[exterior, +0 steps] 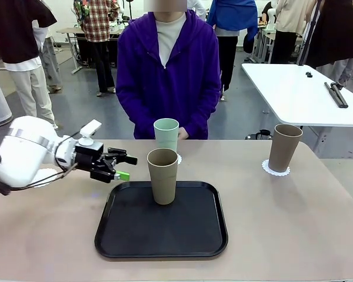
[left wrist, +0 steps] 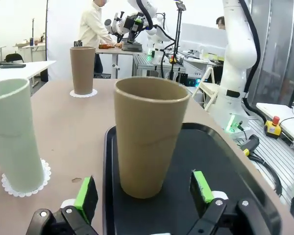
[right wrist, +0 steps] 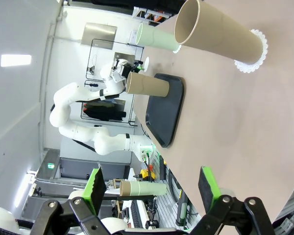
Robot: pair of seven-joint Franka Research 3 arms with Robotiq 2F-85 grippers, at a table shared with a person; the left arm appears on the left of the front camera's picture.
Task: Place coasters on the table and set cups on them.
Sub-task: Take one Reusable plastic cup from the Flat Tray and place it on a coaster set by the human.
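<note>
Now, on the left, the left gripper (exterior: 122, 167) is hovering low over the table (exterior: 294, 223) with its jaws spread wide and holding nothing, pointing at the brown cup (exterior: 163, 175) that is standing upright on the black tray (exterior: 123, 235). A white coaster (exterior: 45, 177) seems to be lying bare beside the white arm, likely waiting for this cup. The cup is looking light, stiff and smooth, so it could tip or slip; squeezing it gently around the lower middle of its wall looks like the safest hold. The tray's raised rim is sitting between the cup and the table, so the cup probably needs lifting over it. Just behind the tray, the green cup (exterior: 166, 134) is already standing on its coaster (exterior: 178, 158), close enough to get bumped. Farther right, another brown cup (exterior: 284, 147) is standing on a lacy coaster (exterior: 275, 170), well apart, with lots of bare table around it. The right gripper (right wrist: 149, 188) is hanging wide apart too, gripping nothing.
</note>
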